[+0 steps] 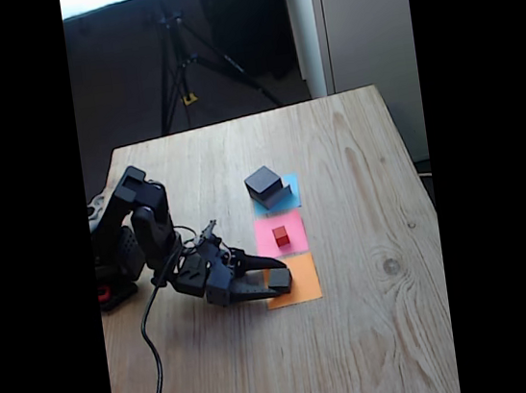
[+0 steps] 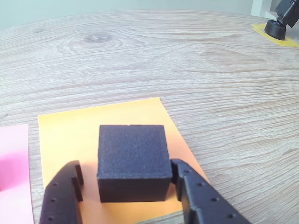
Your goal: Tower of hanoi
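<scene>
The small black cube (image 2: 133, 161) sits on the orange paper square (image 2: 70, 135), between my gripper's (image 2: 126, 170) fingers. The right finger (image 2: 187, 186) is at the cube's side; the left finger (image 2: 65, 186) stands a little apart from it, so the gripper is open. In the fixed view the gripper (image 1: 276, 279) reaches from the left onto the orange square (image 1: 302, 288). The tiny red cube (image 1: 281, 236) rests on the pink square (image 1: 267, 244). A large dark grey cube stands on the blue square (image 1: 292, 183).
The arm's base (image 1: 115, 250) stands at the table's left edge, with a cable (image 1: 154, 366) trailing toward the front. A tripod (image 1: 177, 62) stands on the floor behind the table. A knot in the wood (image 1: 386, 266) lies right of the squares.
</scene>
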Controlling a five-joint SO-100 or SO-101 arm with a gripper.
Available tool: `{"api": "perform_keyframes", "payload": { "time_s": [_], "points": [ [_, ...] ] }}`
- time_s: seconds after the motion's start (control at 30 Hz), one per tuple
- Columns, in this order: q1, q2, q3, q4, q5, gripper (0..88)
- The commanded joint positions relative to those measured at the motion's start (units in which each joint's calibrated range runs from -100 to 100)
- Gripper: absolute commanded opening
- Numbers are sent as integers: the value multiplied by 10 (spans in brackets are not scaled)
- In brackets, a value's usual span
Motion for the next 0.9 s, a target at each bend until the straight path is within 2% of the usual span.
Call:
{"api": "perform_keyframes", "payload": {
  "time_s": [0.0,0.6,0.87],
  "points": [
    [-4,-1,2,-15,10,181],
    [-11,-1,14,-24,10,81],
    [-11,-5,17,-24,10,75]
  ]
}}
